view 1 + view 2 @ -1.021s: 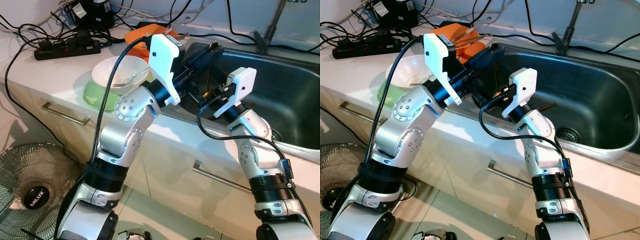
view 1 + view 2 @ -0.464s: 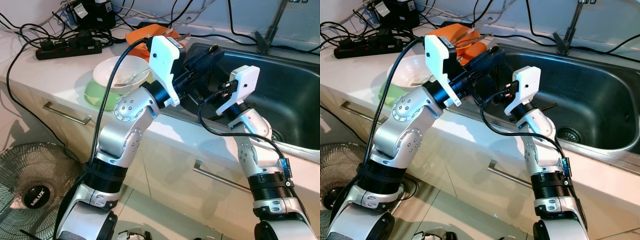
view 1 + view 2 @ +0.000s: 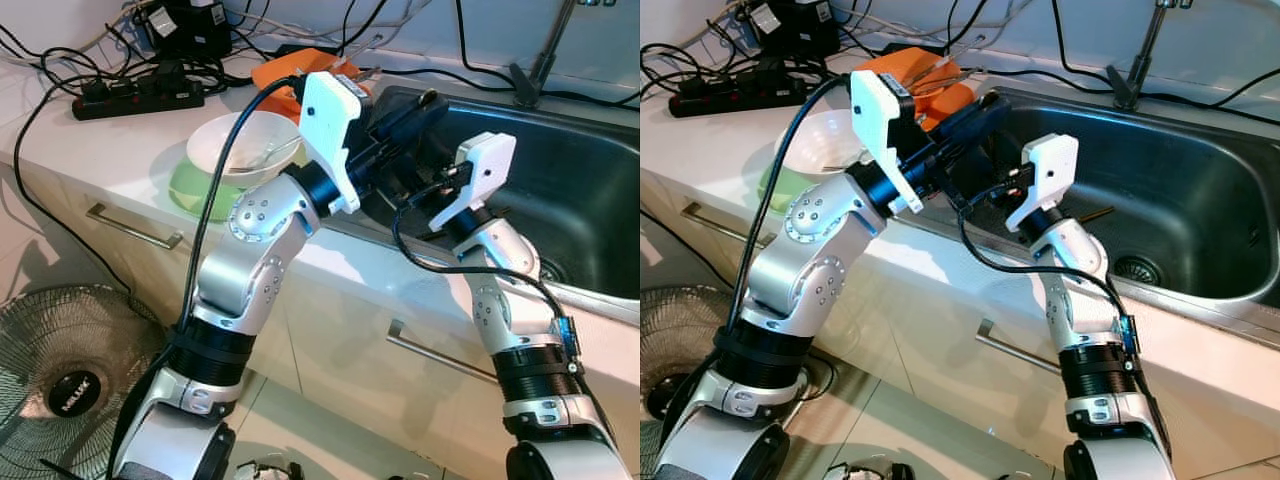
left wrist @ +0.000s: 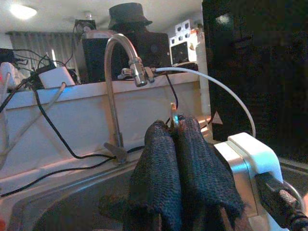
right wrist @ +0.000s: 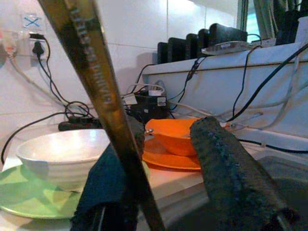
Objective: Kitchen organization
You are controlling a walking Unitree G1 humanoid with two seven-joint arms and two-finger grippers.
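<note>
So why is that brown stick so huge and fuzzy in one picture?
In the right wrist view the chopstick sits right against the lens, so it looms large and soft; the white bowl behind is sharper. The left wrist view is dim, with a glary ceiling light.

We are looking down on a kitchen corner.
A pale counter (image 3: pixel 80 140) is running along white tiled walls (image 5: pixel 139 29), with a steel sink (image 3: pixel 1200 210) sinking into it and a curved tap (image 4: pixel 120 62) rising behind. Cabinet fronts with metal handles (image 3: pixel 130 228) are hanging below. A floor fan (image 3: pixel 65 375) is standing on the light tiled floor (image 3: pixel 930 440), and a ceiling lamp (image 4: pixel 21 10) is glowing overhead.
</note>
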